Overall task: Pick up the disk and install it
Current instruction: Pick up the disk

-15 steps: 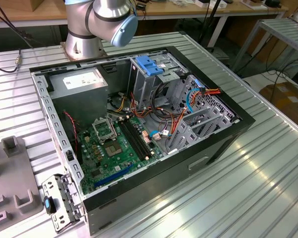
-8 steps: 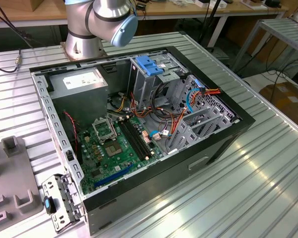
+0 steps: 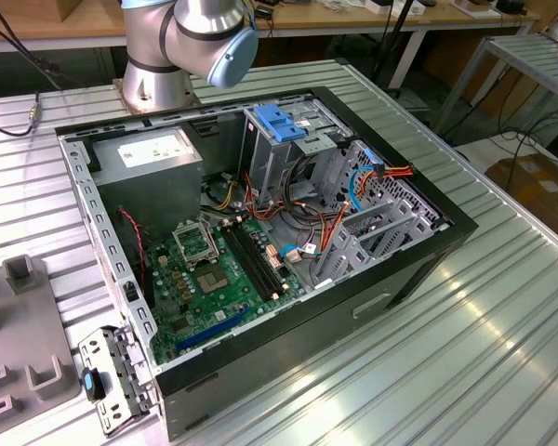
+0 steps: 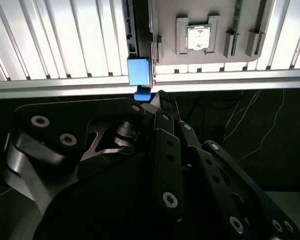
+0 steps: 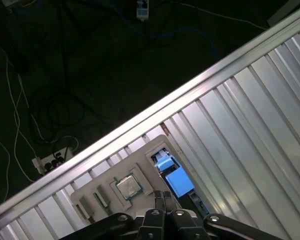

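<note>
The disk (image 3: 114,383) stands on edge in a slot of the grey fixture plate (image 3: 28,344), outside the exterior view. It is a dark, narrow drive with bright blue caddy parts. In both wrist views I look down on its thin edge and blue end (image 4: 138,71) (image 5: 175,178). My gripper (image 4: 157,97) (image 5: 164,198) hangs well above the table, near the disk's blue end and apart from it. Its black fingers (image 5: 168,200) lie together with nothing between them.
The open computer case (image 3: 418,255) lies on the ribbed metal table (image 3: 502,307), showing the green motherboard (image 3: 219,279), the grey power-supply box (image 3: 149,163) and a drive cage with a light-blue latch plate (image 3: 277,121). A processor chip (image 4: 198,37) (image 5: 128,186) sits in the fixture. Cables lie on the dark floor (image 5: 65,75).
</note>
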